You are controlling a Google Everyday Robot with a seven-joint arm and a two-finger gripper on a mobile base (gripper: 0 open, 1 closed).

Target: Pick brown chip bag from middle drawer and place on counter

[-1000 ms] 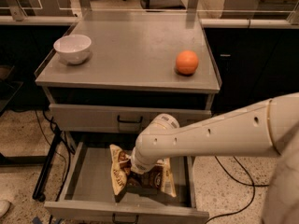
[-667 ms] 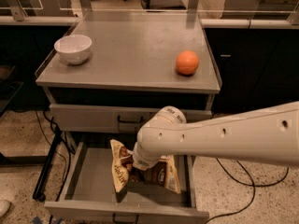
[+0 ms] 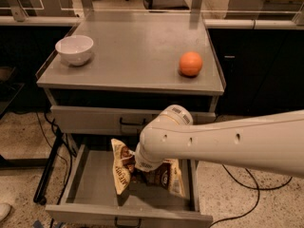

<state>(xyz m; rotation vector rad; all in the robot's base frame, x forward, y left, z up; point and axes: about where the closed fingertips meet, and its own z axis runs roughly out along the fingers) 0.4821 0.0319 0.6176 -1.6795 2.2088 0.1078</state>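
The gripper (image 3: pixel 141 171) is located inside the open middle drawer (image 3: pixel 90 189), hidden behind the arm's wrist, so its state cannot be told. The brown chip bag (image 3: pixel 122 167) is seen right at it, crumpled and spread to either side within the drawer. Above the gripper, the counter (image 3: pixel 137 56) is occupied by a white bowl (image 3: pixel 74 49) and an orange (image 3: pixel 191 63).

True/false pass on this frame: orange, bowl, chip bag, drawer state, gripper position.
1. The orange sits on the counter. True.
2. The white bowl is inside the middle drawer. False: it stands on the counter, near its left edge.
3. The middle drawer is open with the brown chip bag in it. True.
4. The gripper hovers over the counter. False: it is down in the drawer at the bag, mostly hidden behind the wrist.
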